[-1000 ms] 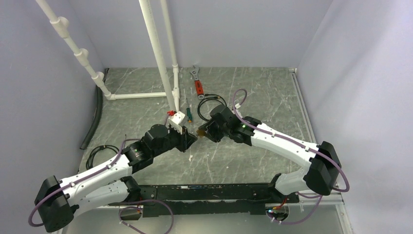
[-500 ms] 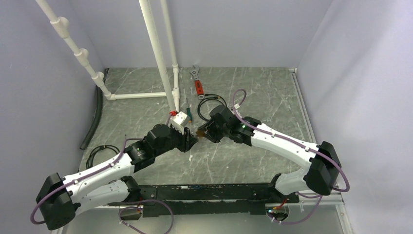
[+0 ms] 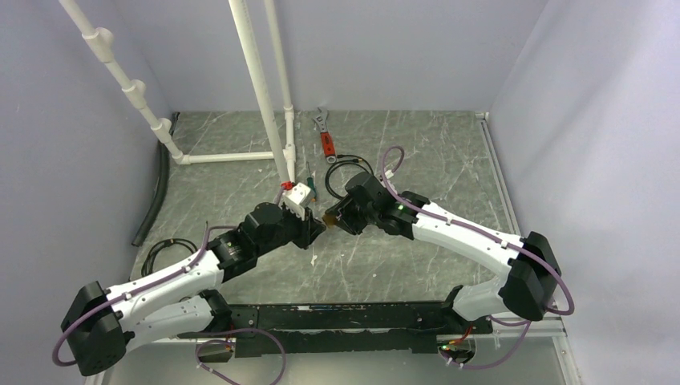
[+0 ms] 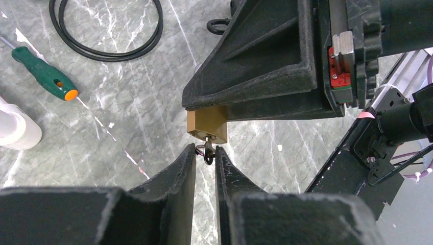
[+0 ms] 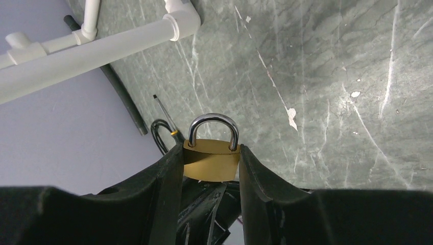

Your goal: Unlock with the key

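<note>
My right gripper (image 3: 331, 216) is shut on a small brass padlock (image 5: 212, 159) and holds it above the table by its sides. Its steel shackle (image 5: 213, 127) is closed and points away from the wrist. In the left wrist view the padlock (image 4: 207, 125) hangs from the right fingers (image 4: 255, 76), keyway toward me. My left gripper (image 4: 205, 151) is shut on the tiny key (image 4: 208, 153). The key's dark head sits between the fingertips and its thin blade is in the padlock's bottom. The two grippers meet tip to tip at mid-table (image 3: 321, 222).
A green-handled screwdriver (image 4: 45, 76) and a black cable loop (image 4: 104, 30) lie on the marble table just beyond the grippers. A red-handled wrench (image 3: 325, 136) lies further back. A white pipe frame (image 3: 261, 88) stands at the back left, with a black hose (image 3: 152, 200) along the left wall.
My left arm has crept a little forward and right toward the padlock. The right arm and the padlock have stayed still.
</note>
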`<action>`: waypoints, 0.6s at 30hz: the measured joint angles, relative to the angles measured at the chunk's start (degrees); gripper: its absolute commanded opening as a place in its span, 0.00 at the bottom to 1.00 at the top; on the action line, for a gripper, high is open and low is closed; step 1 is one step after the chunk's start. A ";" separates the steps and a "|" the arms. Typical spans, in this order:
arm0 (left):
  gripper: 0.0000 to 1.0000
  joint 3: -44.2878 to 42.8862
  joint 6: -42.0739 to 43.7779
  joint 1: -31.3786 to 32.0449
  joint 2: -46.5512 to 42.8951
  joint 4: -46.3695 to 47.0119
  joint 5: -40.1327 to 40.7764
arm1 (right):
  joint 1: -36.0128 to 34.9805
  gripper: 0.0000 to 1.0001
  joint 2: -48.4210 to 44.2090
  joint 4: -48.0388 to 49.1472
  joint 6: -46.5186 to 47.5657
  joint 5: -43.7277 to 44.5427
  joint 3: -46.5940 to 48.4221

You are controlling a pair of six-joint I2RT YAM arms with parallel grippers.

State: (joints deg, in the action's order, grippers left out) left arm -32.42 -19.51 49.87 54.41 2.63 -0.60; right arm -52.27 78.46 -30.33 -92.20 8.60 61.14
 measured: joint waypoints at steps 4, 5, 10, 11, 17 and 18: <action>0.00 -0.61 0.42 0.00 1.09 0.17 0.00 | 0.22 0.00 0.00 0.00 0.52 0.07 0.00; 0.00 -0.72 0.46 0.00 1.38 0.17 0.00 | 0.22 0.00 0.00 0.00 0.63 0.09 0.00; 0.00 -1.11 0.85 0.00 2.34 0.35 0.59 | 0.46 0.00 0.00 -0.02 0.96 0.15 0.00; 0.00 -1.11 0.98 0.00 2.43 0.44 0.94 | 0.50 0.00 0.00 -0.04 0.98 0.13 0.00; 0.00 -1.07 3.23 0.20 2.43 1.40 3.72 | 0.59 0.00 0.22 -1.55 1.40 0.33 2.12; 0.00 -1.07 3.85 0.20 2.43 1.64 4.46 | 0.59 0.00 0.31 -2.14 1.40 0.31 2.84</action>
State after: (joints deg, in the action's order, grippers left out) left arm -33.50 -15.66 50.06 56.84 4.27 3.86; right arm -51.68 78.76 -32.47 -90.80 8.91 63.99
